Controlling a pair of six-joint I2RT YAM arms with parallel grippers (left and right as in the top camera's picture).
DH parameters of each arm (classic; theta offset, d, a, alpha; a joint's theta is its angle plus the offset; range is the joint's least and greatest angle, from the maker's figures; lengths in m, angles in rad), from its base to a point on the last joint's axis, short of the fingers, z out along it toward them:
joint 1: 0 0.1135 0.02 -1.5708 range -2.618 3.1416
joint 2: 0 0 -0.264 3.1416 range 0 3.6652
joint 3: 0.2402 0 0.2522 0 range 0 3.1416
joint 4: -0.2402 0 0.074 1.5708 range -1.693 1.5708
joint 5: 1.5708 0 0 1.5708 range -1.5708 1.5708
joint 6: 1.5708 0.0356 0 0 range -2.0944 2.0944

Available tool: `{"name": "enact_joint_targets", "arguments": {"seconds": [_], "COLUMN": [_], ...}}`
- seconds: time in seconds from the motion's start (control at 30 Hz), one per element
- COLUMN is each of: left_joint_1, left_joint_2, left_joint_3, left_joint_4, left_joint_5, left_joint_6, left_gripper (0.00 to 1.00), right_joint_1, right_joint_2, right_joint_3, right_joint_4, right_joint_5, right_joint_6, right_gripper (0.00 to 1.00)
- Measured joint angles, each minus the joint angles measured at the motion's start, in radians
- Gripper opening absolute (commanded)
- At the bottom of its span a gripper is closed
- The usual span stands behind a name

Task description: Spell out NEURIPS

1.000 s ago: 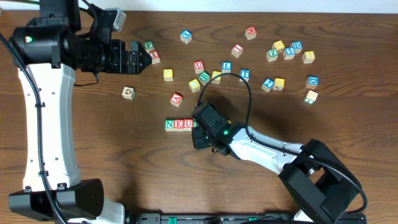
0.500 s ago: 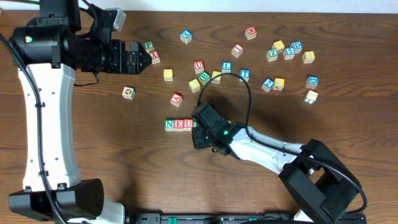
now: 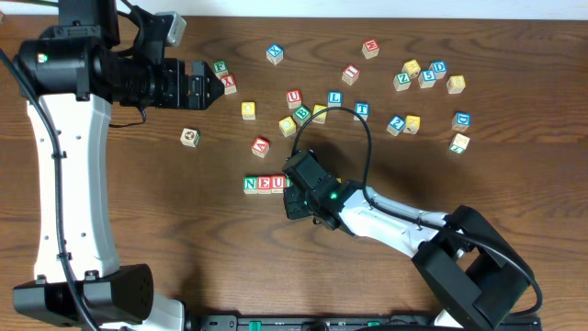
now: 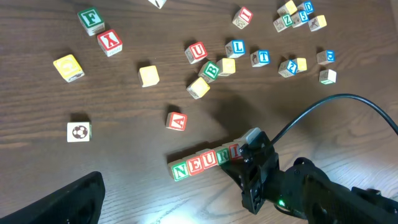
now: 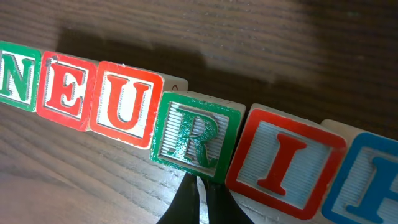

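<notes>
Row of cubes N, E, U, R, I (image 5: 186, 134) and a blue-faced cube (image 5: 373, 180), edges touching, on the counter (image 5: 280, 50). Right end effector (image 5: 196, 198), fingers together, sits at the R's near edge. Left end effector (image 3: 209, 87), fingers apart and empty, hangs beside loose cubes (image 3: 303, 115) well away from the row.

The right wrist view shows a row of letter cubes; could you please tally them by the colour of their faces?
Green: 2 (N cube, R cube)
Red: 3 (E cube, U cube, I cube)
Blue: 1 (blue cube, cut off by the frame edge)
Total: 6
</notes>
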Motion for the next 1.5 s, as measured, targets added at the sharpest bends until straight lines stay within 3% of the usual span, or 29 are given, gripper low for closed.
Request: {"name": "enact_joint_targets", "arguments": {"seconds": [0.9, 1.5], "left_joint_1": [0.0, 0.0], "left_joint_2": [0.0, 0.0], "left_joint_3": [0.0, 0.0], "left_joint_4": [0.0, 0.0], "left_joint_5": [0.0, 0.0], "left_joint_6": [0.0, 0.0], "left_gripper": [0.98, 0.98], "right_joint_1": [0.005, 0.079], "right_joint_2": [0.0, -0.014], "right_joint_3": [0.0, 0.002], "right_joint_4": [-0.009, -0.104], "right_joint_5": [-0.001, -0.024], "right_joint_6": [-0.004, 0.034], "right_gripper": [0.01, 0.01]}}
